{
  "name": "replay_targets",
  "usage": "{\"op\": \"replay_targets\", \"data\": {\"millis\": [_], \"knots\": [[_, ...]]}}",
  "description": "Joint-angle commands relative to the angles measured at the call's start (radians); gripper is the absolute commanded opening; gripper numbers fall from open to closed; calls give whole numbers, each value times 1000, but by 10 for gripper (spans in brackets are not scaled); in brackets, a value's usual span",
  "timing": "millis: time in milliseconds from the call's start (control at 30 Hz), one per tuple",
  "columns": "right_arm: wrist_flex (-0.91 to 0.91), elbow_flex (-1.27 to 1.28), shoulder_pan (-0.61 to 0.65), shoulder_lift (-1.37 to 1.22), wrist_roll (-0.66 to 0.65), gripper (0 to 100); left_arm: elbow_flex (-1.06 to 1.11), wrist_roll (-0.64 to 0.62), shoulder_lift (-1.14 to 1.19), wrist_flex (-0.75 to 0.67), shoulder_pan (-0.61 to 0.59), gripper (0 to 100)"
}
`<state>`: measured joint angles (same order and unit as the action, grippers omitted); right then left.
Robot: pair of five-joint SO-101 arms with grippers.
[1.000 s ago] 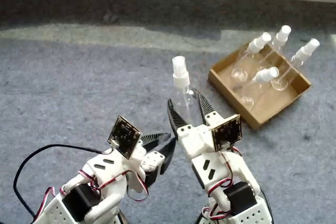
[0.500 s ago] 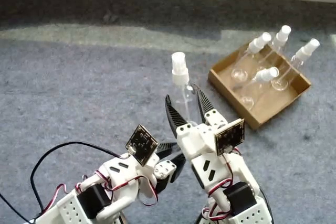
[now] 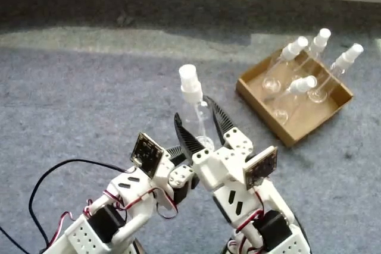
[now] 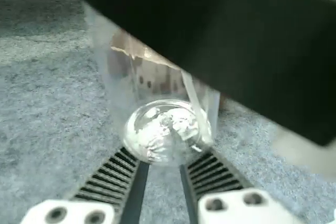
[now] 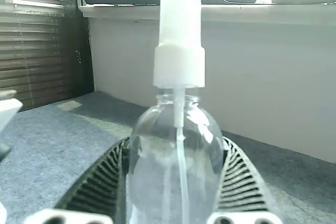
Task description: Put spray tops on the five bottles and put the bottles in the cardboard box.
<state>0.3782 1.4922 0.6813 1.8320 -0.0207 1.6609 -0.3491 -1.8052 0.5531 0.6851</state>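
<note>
Bottle (image 3: 198, 124), with its spray top (image 3: 190, 81) on, is upright near the middle of the counter (image 3: 89, 87). The right jaws are closed on its body from both sides. The left jaws are parted only a crack with their tips just at the bottle's base, and four capped bottles (image 3: 296, 89) lie in the box (image 3: 265, 117) near the counter's right edge.

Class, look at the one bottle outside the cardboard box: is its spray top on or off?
On. The white spray top sits on the neck of the bottle, and its tube runs down inside.
</note>
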Motion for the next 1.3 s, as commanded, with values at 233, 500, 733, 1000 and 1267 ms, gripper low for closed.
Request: {"op": "replay_targets", "data": {"millis": [233,500,733,1000,1267], "knots": [[41,-41,22,4,8,77,33,-14,-5,-166,-203,5],[39,-42,18,4,3,77,25,-9,-5,-35,-30,5],[39,-42,18,4,0,77,24,-8,-5,28,97,5],[38,-41,18,4,0,77,16,-8,-5,78,257,5],[41,-38,18,4,0,77,-33,-12,-7,74,262,5]]}}
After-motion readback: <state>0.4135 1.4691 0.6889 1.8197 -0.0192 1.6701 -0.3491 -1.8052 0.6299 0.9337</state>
